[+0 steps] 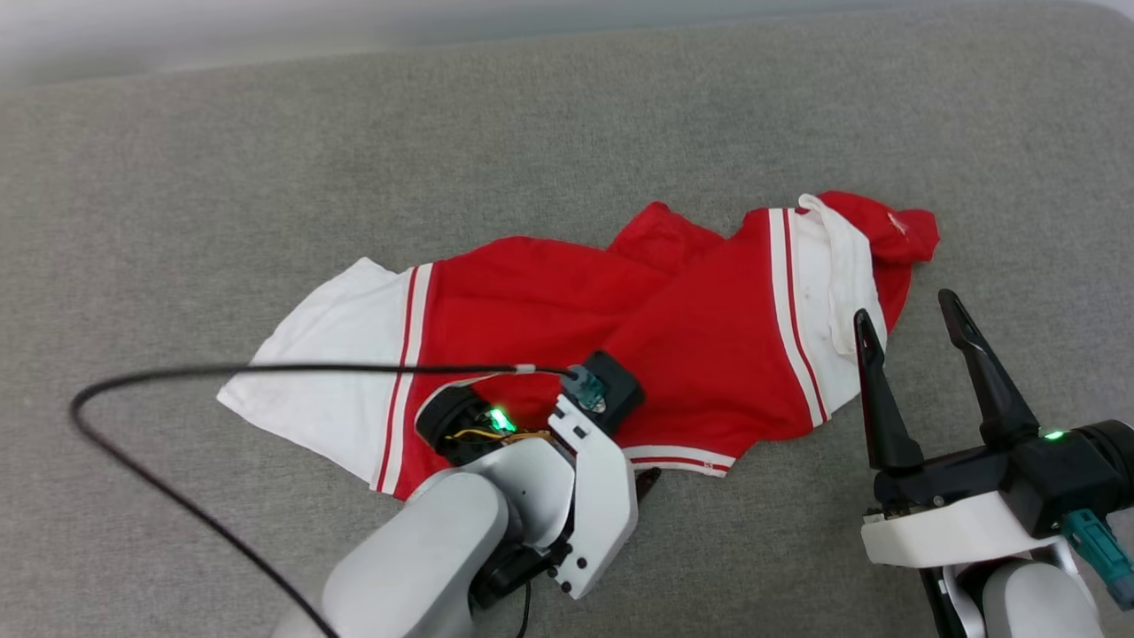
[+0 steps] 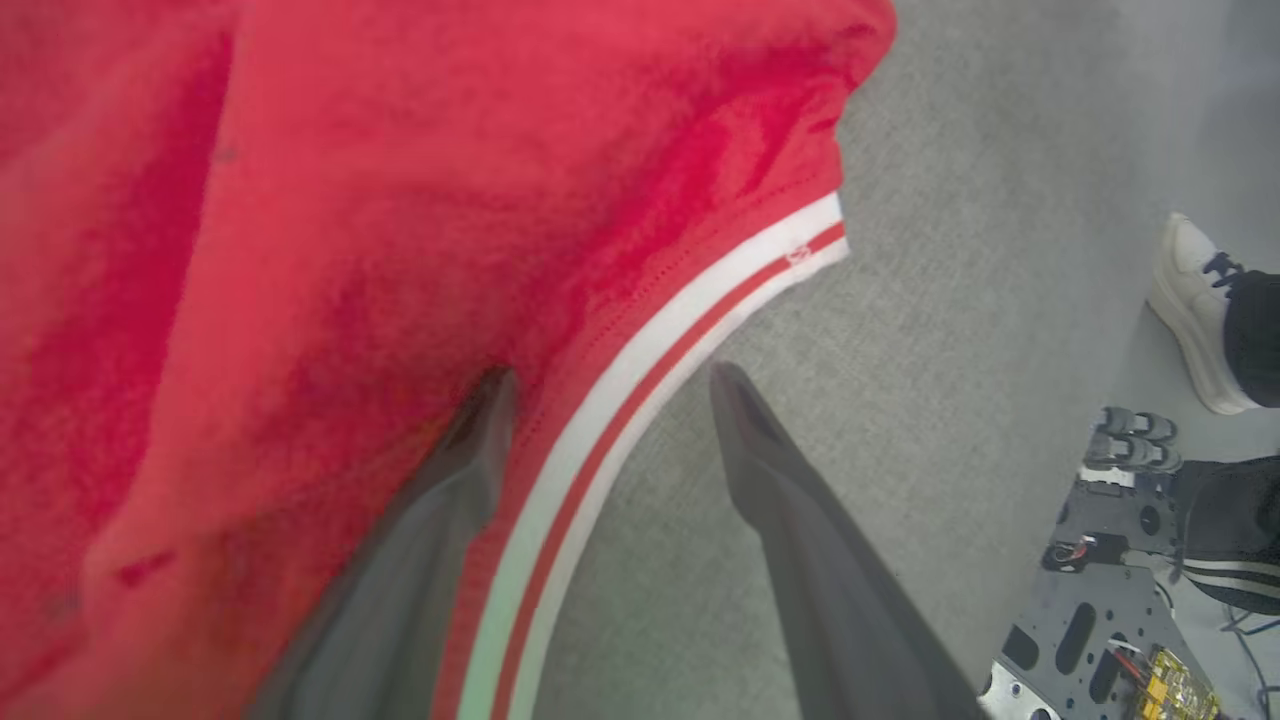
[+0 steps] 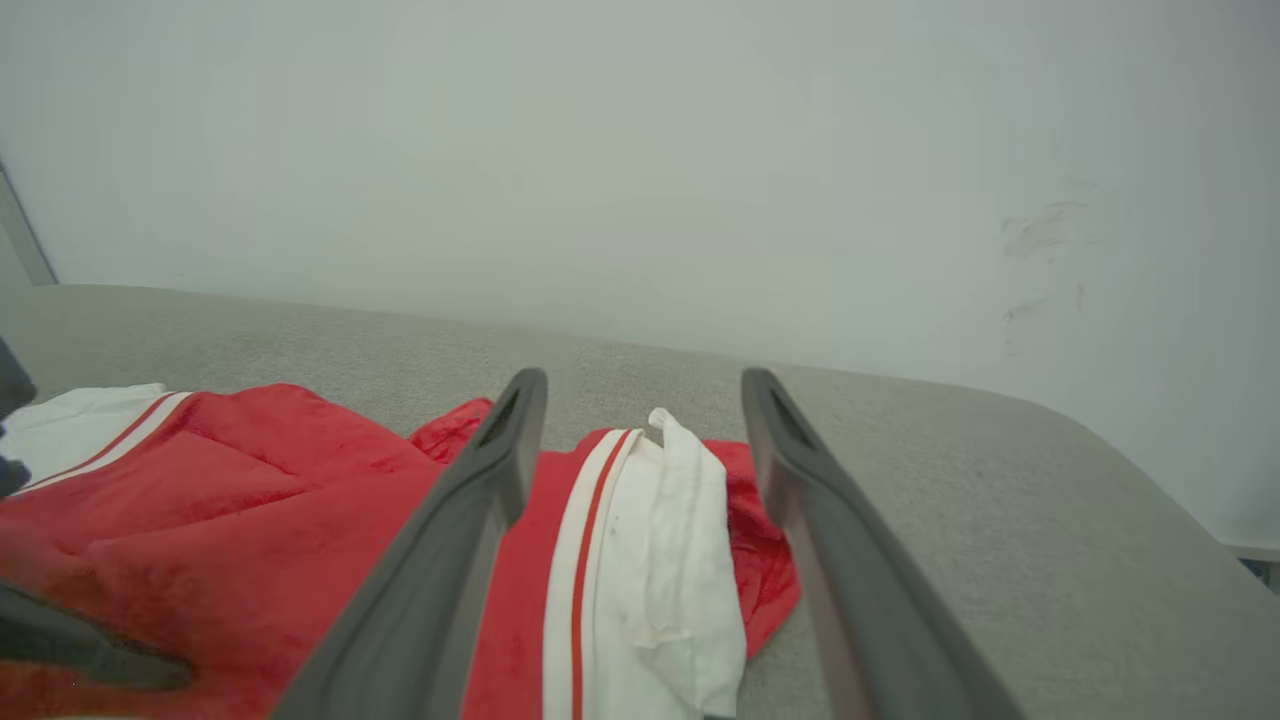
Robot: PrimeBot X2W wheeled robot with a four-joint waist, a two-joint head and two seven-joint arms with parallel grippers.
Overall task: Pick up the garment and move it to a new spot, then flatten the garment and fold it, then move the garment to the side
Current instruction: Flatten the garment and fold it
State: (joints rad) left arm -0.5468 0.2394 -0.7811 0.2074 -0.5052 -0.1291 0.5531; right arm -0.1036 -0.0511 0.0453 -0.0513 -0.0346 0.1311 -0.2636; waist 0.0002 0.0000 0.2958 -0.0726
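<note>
The left gripper's (image 2: 610,378) fingers are spread wide and hold nothing. They straddle the jersey's (image 1: 532,301) near striped hem, one finger against the red cloth and the other over bare grey worktop (image 1: 266,159) just off that hem. Whether the first finger presses the cloth or only hangs above it, I cannot tell. The right gripper (image 1: 905,308) is also spread and empty, hovering just beside the jersey's right white sleeve. The jersey lies crumpled on the worktop, its red body partly doubled over itself. Closing here may pinch only the top layer of the hem, so the cloth slips free or rises bunched. The black cable (image 1: 266,368) crossing above the jersey's left sleeve could snag that sleeve as the arm lifts.
</note>
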